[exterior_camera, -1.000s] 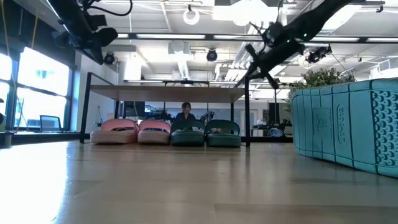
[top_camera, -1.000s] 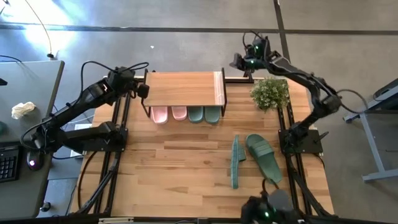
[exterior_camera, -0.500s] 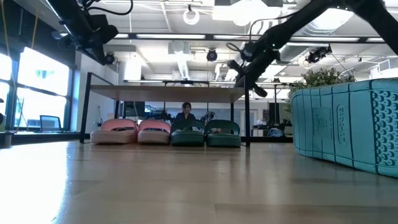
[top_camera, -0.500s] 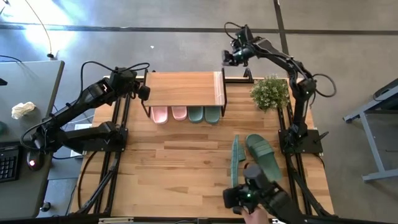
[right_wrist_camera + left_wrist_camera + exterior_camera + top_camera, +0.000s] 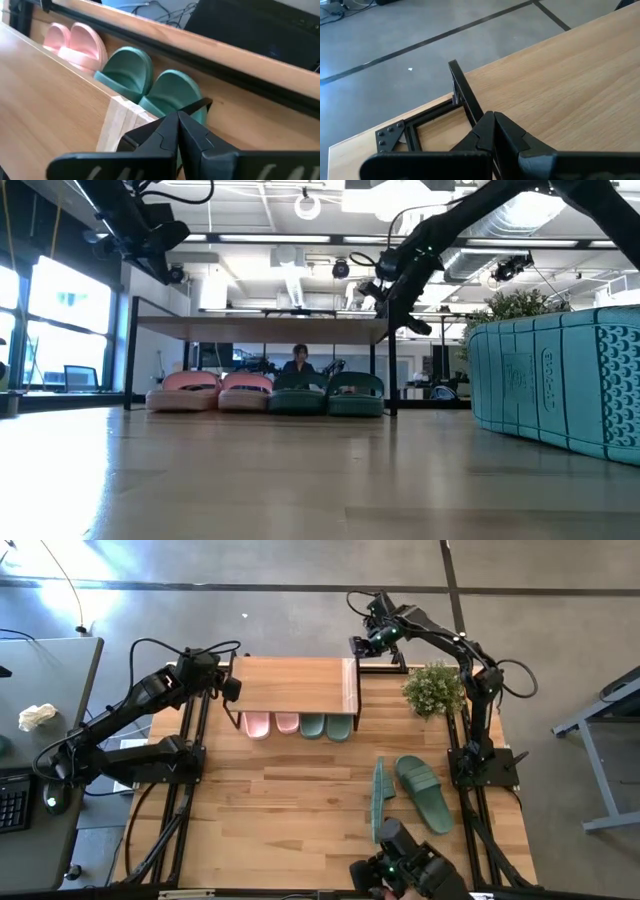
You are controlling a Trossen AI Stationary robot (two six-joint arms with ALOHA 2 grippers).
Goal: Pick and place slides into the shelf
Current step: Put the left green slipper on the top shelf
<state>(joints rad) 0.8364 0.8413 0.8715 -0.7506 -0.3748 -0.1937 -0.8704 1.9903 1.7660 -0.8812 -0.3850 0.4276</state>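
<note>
Right claw (image 5: 356, 644) has swung to the shelf (image 5: 295, 682), fingers closed.

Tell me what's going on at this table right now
A two-armed robot is putting slides under a low shelf. A pink pair and a green pair already sit beneath it. Two more green slides lie out on the table, one on its edge. The right gripper hovers at the shelf's right end and the left gripper at its left end, both with fingers shut and holding nothing.
</note>
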